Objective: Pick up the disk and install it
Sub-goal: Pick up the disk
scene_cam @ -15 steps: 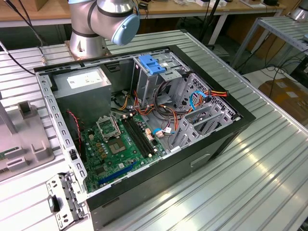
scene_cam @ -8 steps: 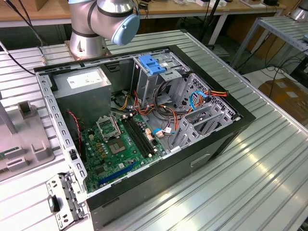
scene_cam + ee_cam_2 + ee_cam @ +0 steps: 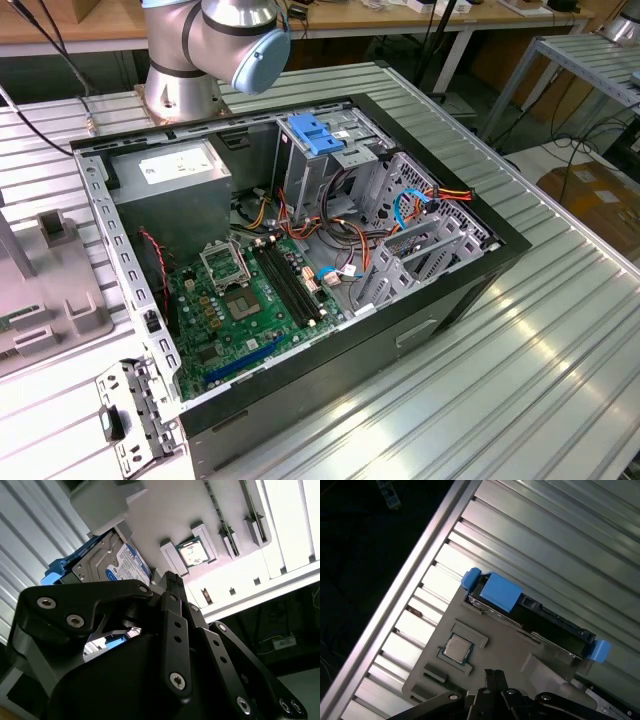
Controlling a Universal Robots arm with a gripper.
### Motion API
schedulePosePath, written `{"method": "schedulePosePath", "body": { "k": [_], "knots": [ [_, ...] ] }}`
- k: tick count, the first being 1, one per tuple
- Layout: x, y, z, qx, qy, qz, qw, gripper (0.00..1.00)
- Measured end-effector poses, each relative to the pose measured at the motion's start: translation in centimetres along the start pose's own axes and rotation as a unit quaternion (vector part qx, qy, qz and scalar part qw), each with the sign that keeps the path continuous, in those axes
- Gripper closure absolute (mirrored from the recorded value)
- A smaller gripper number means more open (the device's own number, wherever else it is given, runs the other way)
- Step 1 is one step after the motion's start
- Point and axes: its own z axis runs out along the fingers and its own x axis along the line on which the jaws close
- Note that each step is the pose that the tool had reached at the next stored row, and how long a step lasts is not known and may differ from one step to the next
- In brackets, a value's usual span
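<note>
one disk [image 3: 540,620] lay in the grey holder tray [image 3: 490,655] on the table [image 3: 545,540], apart from the gripper [image 3: 493,676]; its fingers were pressed together, empty. descending like that risked knocking the disk askew.

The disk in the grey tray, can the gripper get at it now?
Probably yes: the disk stands exposed at the edge of the grey tray, nothing covers it, and the gripper hangs nearby with open space between.
</note>
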Motion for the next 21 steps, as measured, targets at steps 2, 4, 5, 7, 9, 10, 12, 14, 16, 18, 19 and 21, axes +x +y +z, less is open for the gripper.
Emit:
{"method": "schedulePosePath", "body": {
  "k": [2,4,5,7,9,10,12,14,16,18,19,21],
  "knots": [
    [0.00,0.00,0.00,-0.0003,0.0003,-0.013,0.99991,0.89],
    [0.00,0.00,0.00,-0.0007,0.0007,-0.030,0.99956,0.89],
    [0.00,0.00,0.00,-0.0009,0.0009,-0.036,0.99936,0.89],
    [0.00,0.00,0.00,-0.0014,0.0013,-0.053,0.99860,0.89],
    [0.00,0.00,0.00,-0.0020,0.0019,-0.078,0.99697,0.89],
    [0.00,0.00,0.00,-0.0022,0.0021,-0.085,0.99635,0.89],
    [0.00,0.00,0.00,-0.0027,0.0026,-0.104,0.99460,0.89],
    [0.00,0.00,0.00,-0.0031,0.0030,-0.120,0.99279,0.89],
    [0.00,0.00,0.00,-0.0034,0.0033,-0.131,0.99133,0.89],
    [0.00,0.00,0.00,-0.0038,0.0036,-0.145,0.98942,0.89],
    [0.00,0.00,0.00,-0.0040,0.0038,-0.153,0.98824,0.89],
    [0.00,0.00,0.00,-0.0044,0.0042,-0.170,0.98550,0.89]
  ]
}}
